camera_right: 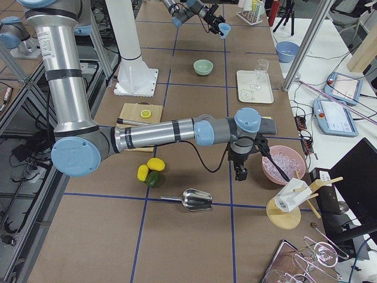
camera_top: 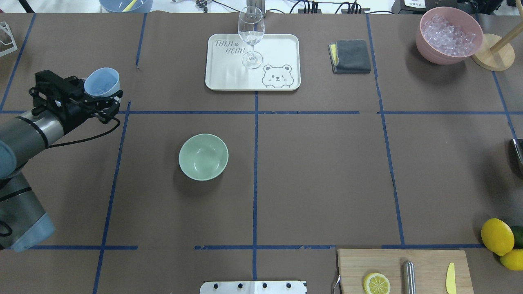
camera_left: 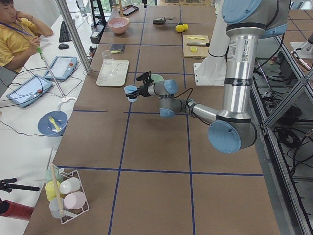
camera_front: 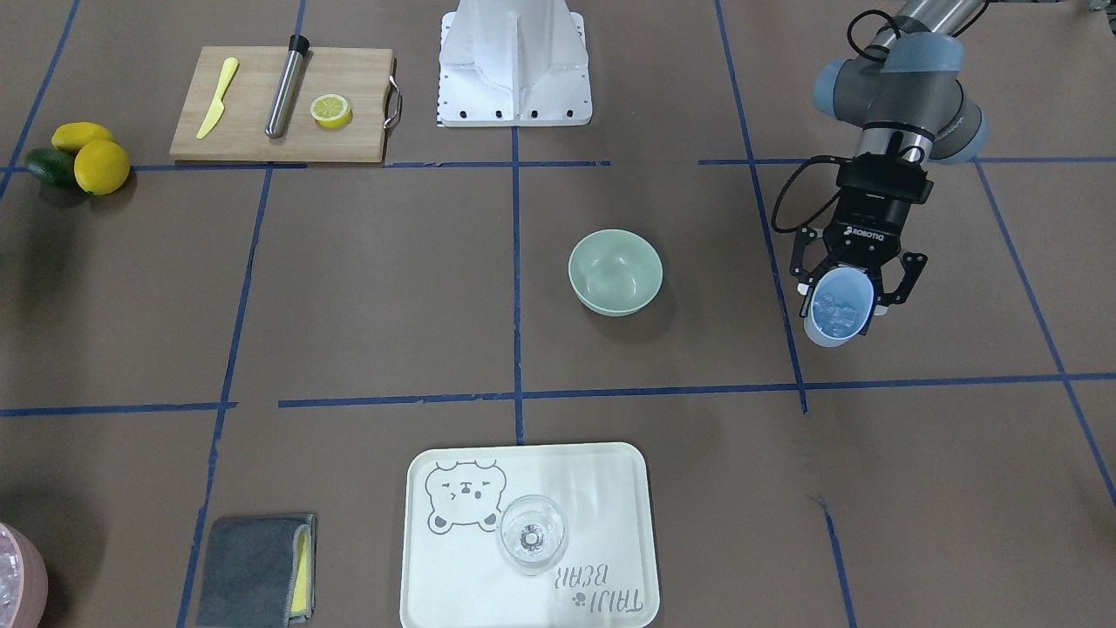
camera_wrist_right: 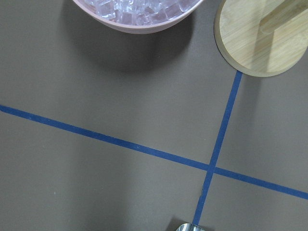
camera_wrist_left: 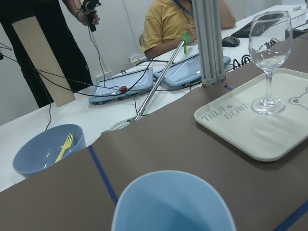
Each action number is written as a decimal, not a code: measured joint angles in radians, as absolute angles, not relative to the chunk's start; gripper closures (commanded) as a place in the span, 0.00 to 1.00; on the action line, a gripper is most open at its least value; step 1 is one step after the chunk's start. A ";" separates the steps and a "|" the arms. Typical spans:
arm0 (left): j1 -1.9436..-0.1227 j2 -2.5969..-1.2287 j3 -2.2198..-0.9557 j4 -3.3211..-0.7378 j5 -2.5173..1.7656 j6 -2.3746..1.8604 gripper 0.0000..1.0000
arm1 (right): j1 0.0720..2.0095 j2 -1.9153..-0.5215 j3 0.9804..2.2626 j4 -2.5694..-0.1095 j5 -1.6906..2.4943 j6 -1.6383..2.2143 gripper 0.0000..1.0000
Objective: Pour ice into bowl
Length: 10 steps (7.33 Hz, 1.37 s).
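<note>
The sage-green bowl (camera_front: pixel 615 270) (camera_top: pixel 203 157) sits empty near the table's middle. My left gripper (camera_front: pixel 846 301) (camera_top: pixel 102 96) is shut on a light blue cup (camera_front: pixel 828 333) (camera_top: pixel 102 81), held above the table well to the bowl's side, apart from it. Clear ice (camera_front: pixel 835 307) cubes lie inside the cup. In the left wrist view only the cup's rim (camera_wrist_left: pixel 173 202) shows at the bottom. My right gripper (camera_right: pixel 240 171) hangs by the pink container, seen only in the exterior right view. It is open.
A pink container (camera_top: pixel 433 55) of ice cubes stands at the far right corner, a wooden stand (camera_top: pixel 492 57) beside it. A wine glass (camera_top: pixel 250 36) stands on a white tray (camera_top: pixel 229 77). A metal scoop (camera_right: pixel 197 200), folded cloth (camera_top: pixel 351 57), cutting board (camera_top: pixel 400 261) and lemons (camera_top: pixel 496 237) lie around.
</note>
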<state>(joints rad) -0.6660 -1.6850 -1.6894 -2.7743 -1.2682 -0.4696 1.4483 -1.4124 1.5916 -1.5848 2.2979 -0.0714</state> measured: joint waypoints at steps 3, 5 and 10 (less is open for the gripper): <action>-0.662 -1.777 -1.690 -2.671 -1.245 -0.375 1.00 | 1.454 -1.424 1.591 -1.586 2.298 -0.071 0.00; -0.638 -1.796 -1.692 -2.661 -1.162 -0.210 1.00 | 1.481 -1.459 1.591 -1.586 2.299 -0.064 0.00; -0.466 -1.801 -1.676 -2.657 -0.900 -0.047 1.00 | 1.552 -1.596 1.590 -1.494 2.301 -0.060 0.00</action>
